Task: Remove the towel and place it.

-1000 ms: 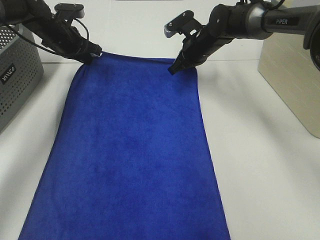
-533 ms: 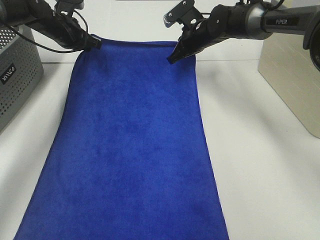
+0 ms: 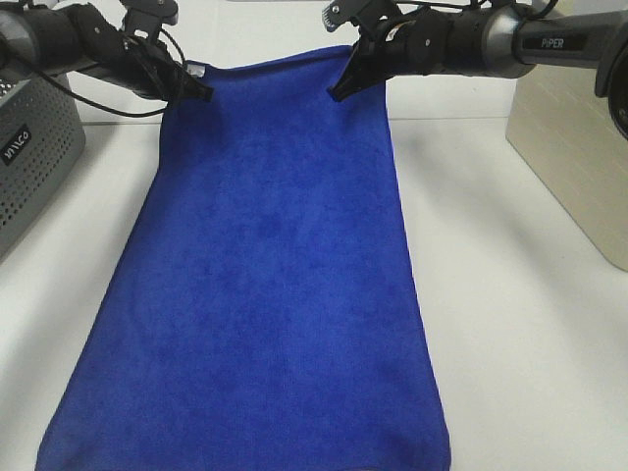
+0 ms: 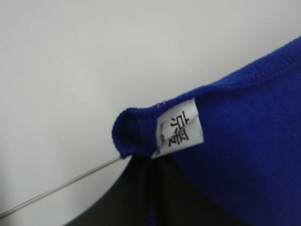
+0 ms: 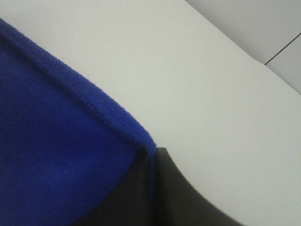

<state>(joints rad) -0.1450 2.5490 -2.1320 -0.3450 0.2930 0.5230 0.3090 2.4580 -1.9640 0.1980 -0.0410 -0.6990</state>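
Note:
The towel [image 3: 265, 285] is a large royal-blue plush cloth stretched along the white table, its far edge lifted. My left gripper [image 3: 199, 90] is shut on its far left corner, where the small white tag [image 4: 179, 128] shows beside the pinched cloth [image 4: 244, 141]. My right gripper [image 3: 340, 90] is shut on the far right corner [image 5: 70, 155]. The near end of the towel lies on the table and runs out of the exterior view at the bottom.
A grey perforated basket [image 3: 29, 147] stands at the left edge. A beige box [image 3: 574, 157] stands at the right. The white table [image 3: 510, 324] shows on both sides of the towel.
Both grippers have risen and moved back with the towel's far corners. The far edge is higher and the towel has been drawn away from the camera.

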